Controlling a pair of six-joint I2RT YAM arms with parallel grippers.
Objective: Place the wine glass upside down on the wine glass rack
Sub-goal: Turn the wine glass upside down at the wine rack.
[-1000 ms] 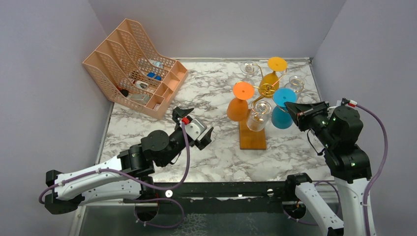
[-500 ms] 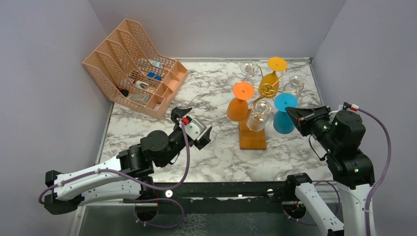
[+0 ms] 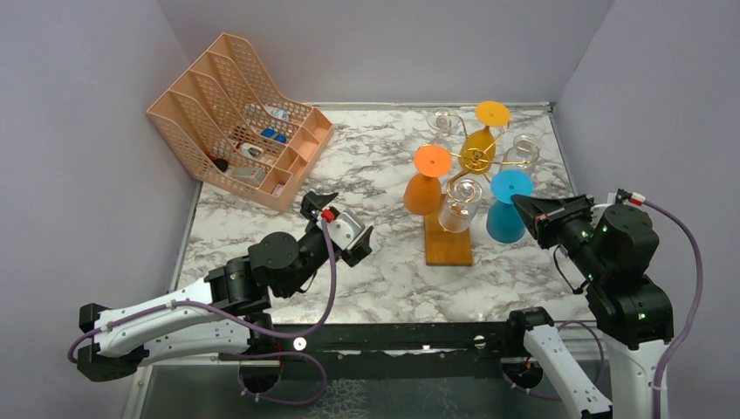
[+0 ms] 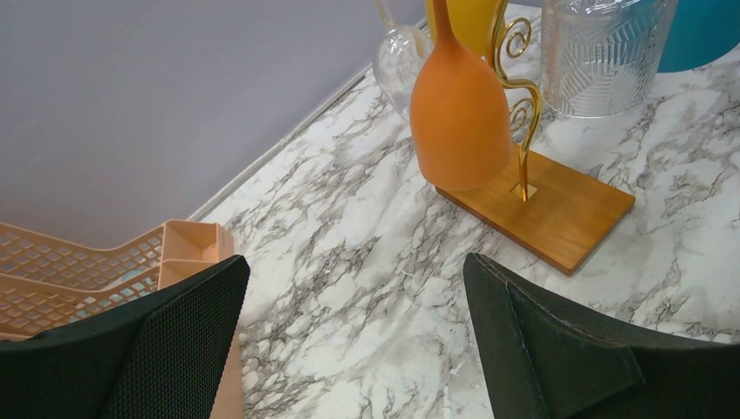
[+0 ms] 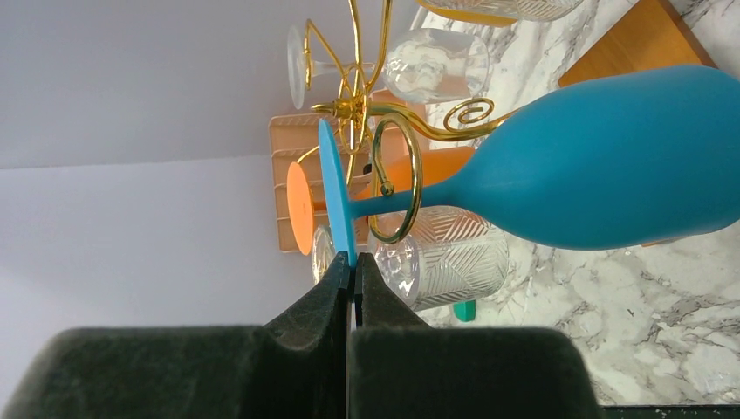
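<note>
The wine glass [image 3: 504, 223] is teal blue and hangs upside down on the right side of the wine glass rack [image 3: 448, 247]. In the right wrist view the wine glass [image 5: 611, 175] has its stem through a gold spiral loop of the wine glass rack [image 5: 397, 113]. My right gripper [image 3: 517, 201] is shut, its tips [image 5: 352, 259] pinching the edge of the glass's round foot. Left of the rack, my left gripper [image 3: 353, 212] hovers over the marble, wide open and empty [image 4: 353, 297]. The rack's wooden base [image 4: 558, 205] lies ahead of it.
An orange glass [image 3: 423, 188], a yellow glass [image 3: 480, 140] and a clear patterned glass [image 3: 458, 209] also hang on the rack. A peach mesh organiser [image 3: 236, 113] stands at the back left. Grey walls close in both sides and the back.
My right gripper has drawn back toward the near right, and the teal glass has shifted slightly the same way with it. The left arm has barely moved.
</note>
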